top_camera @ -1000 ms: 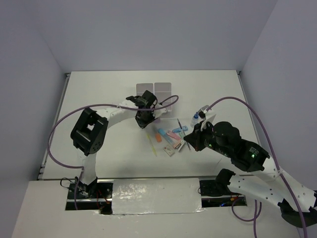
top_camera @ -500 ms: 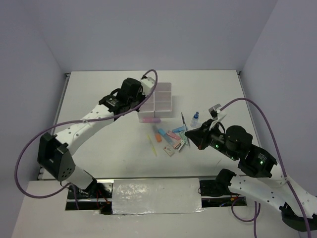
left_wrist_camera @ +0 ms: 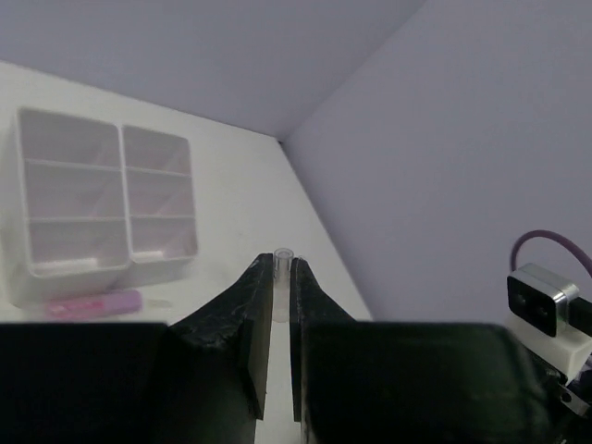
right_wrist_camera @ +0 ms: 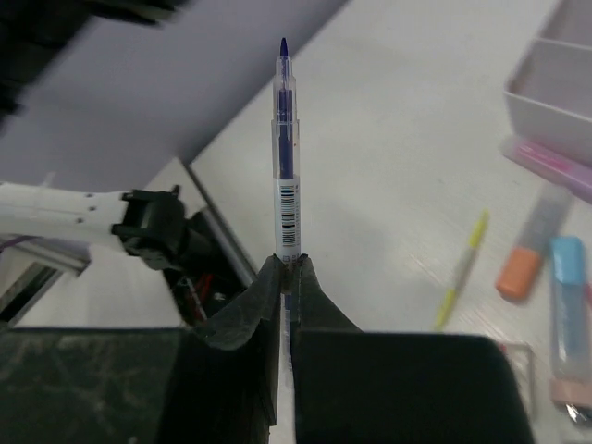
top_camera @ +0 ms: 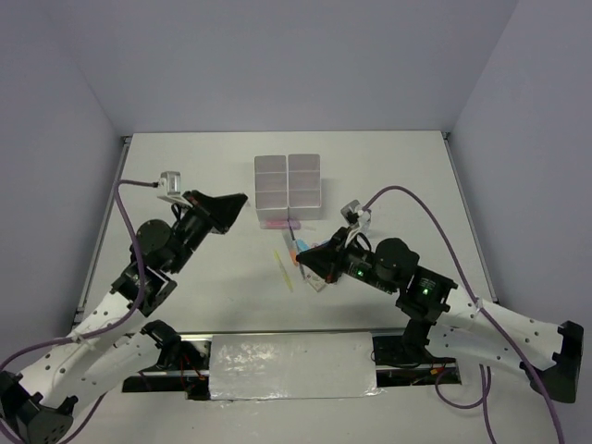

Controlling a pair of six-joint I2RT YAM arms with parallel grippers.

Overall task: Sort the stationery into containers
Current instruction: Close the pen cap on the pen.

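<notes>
My left gripper [left_wrist_camera: 282, 270] is shut on a small clear tube-like cap [left_wrist_camera: 283, 253]; in the top view it [top_camera: 243, 199] hovers left of the containers [top_camera: 289, 180], a white block of six compartments [left_wrist_camera: 102, 208]. My right gripper [right_wrist_camera: 288, 263] is shut on a clear-barrelled blue pen [right_wrist_camera: 285, 139] that sticks out past its fingertips. From above, that gripper [top_camera: 301, 261] sits over the loose stationery [top_camera: 326, 252]. On the table lie a pink marker [top_camera: 277, 223], a yellow pen [right_wrist_camera: 462, 268], an orange marker [right_wrist_camera: 520, 266] and a blue marker [right_wrist_camera: 564, 277].
The pink marker [left_wrist_camera: 92, 303] lies just in front of the containers. Purple cables loop from both wrists. Grey walls close the table at the back and both sides. The arm bases [top_camera: 277, 356] stand at the near edge.
The left arm has pulled back from the containers toward the left and near side. The right arm has swung left over the stationery pile, pen still gripped.
</notes>
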